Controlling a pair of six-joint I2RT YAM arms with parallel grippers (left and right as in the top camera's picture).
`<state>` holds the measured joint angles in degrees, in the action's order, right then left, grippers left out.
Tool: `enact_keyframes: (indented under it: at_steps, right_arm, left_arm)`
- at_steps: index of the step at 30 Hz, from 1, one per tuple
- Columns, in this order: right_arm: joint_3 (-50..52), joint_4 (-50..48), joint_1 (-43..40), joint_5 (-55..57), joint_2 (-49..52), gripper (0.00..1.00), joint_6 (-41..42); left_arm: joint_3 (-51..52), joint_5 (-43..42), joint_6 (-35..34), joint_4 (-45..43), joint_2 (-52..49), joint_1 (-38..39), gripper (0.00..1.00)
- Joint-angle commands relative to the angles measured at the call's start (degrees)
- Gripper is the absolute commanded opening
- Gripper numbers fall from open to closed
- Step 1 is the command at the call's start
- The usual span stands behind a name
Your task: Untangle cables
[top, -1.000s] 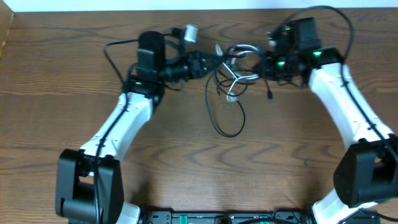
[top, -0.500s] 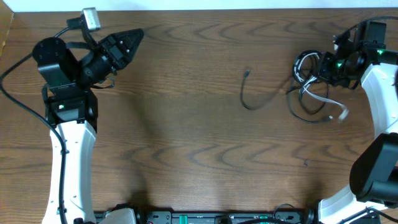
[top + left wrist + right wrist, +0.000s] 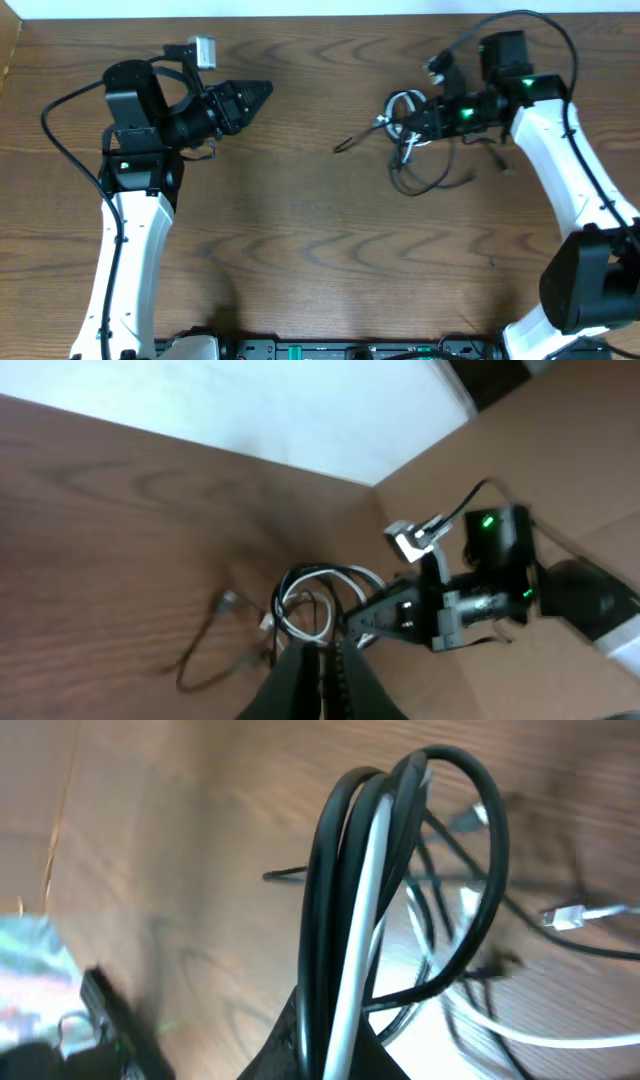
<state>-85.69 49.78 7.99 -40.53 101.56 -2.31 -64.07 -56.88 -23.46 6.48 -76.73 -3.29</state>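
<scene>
The cables (image 3: 412,150) are a tangle of black cords and one white cord at the table's back right. My right gripper (image 3: 405,115) is shut on a bundle of black and white loops (image 3: 370,870) and holds them up. The loose ends hang and swing in the air. One black end (image 3: 342,147) reaches left and another plug (image 3: 507,166) hangs to the right. My left gripper (image 3: 258,93) is shut and empty. It points right, well apart from the tangle. In the left wrist view its fingers (image 3: 325,680) face the cables (image 3: 315,600).
Bare brown wood lies between the two arms and toward the front edge (image 3: 320,300). A white wall edge (image 3: 320,8) runs along the back. Thick black arm wires loop by each arm (image 3: 60,110).
My right gripper has carried the tangle left from the table's right edge. My left gripper has swung right and a little down, toward the middle.
</scene>
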Motion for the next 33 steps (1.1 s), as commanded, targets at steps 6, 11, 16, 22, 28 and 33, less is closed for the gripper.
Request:
enact_keyframes:
  at_steps: [6,11,16,22,28,33]
  right_arm:
    - [-4.6,0.9,5.9,2.2,-8.7,0.01,-4.3]
    - [-4.5,2.1,8.6,2.3,-8.5,0.01,-7.3]
    - [-4.5,2.2,9.5,2.4,-8.5,0.01,-7.6]
    - [-4.5,3.3,9.5,2.4,-8.6,0.01,-7.6]
    - [-4.5,4.2,9.5,-0.3,-8.6,0.01,-8.8]
    - [-4.5,4.0,9.5,-3.4,-8.6,0.01,-9.1]
  left_arm:
    - [-0.5,0.2,4.0,0.3,-0.4,2.5,0.4]
    - [-0.5,0.4,6.2,0.1,-1.0,6.7,0.55]
    - [-0.5,0.6,6.3,-1.5,-4.1,10.9,0.58]
    - [-0.5,1.8,6.3,-4.3,-9.9,14.7,0.66]
    - [-0.5,6.2,6.3,-5.2,-13.2,15.4,0.68]
    - [-0.5,9.0,6.3,-5.4,-14.0,16.7,0.67]
